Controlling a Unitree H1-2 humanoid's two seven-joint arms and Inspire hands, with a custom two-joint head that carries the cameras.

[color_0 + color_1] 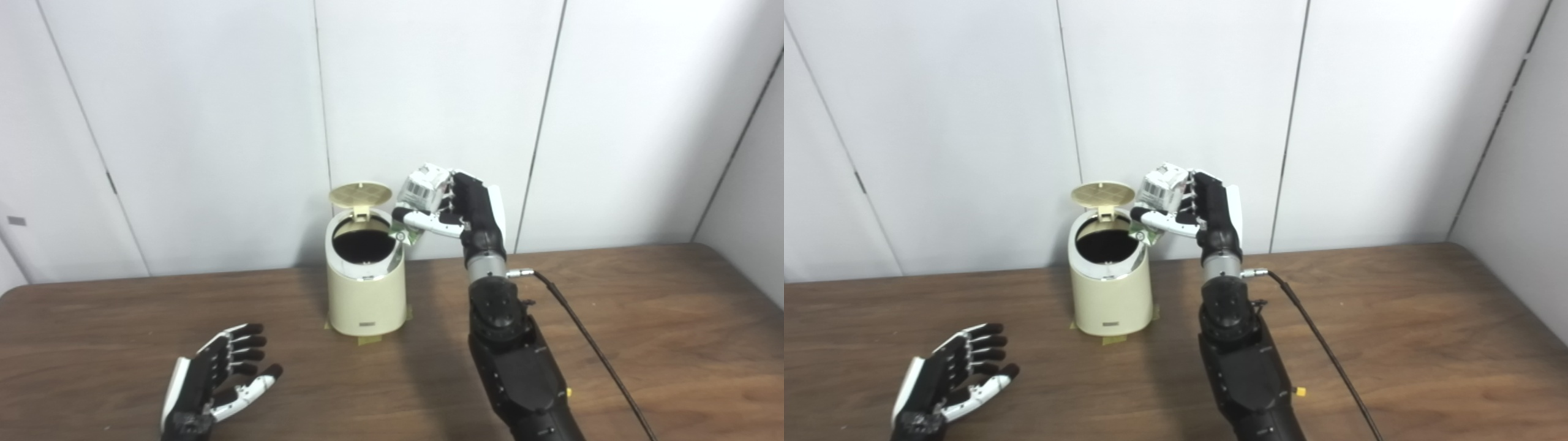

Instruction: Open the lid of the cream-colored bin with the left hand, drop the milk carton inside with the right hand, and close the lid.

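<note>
Left eye view shows your right hand (pixel 465 211) clamped on the milk carton (pixel 422 187), seemingly just beside the bin (pixel 366 294) mouth. Lid (pixel 360 193) is up; dropping and closing remain. Your left hand (pixel 214 380) rests empty, fingers spread, near the surface (pixel 643 343).

A dark brown wooden bench (pixel 643 318) with visible grain runs across the scene and meets a pale panelled wall at its far edge. Standing on it, near the back and left of the middle, is a cream bin (pixel 366 294), upright, with its round lid (pixel 360 193) tipped up and the dark inside showing. Yellowish tape (pixel 369 340) shows at the foot of the bin. A black cable (pixel 591 346) trails over the right part of the bench toward the front edge.
</note>
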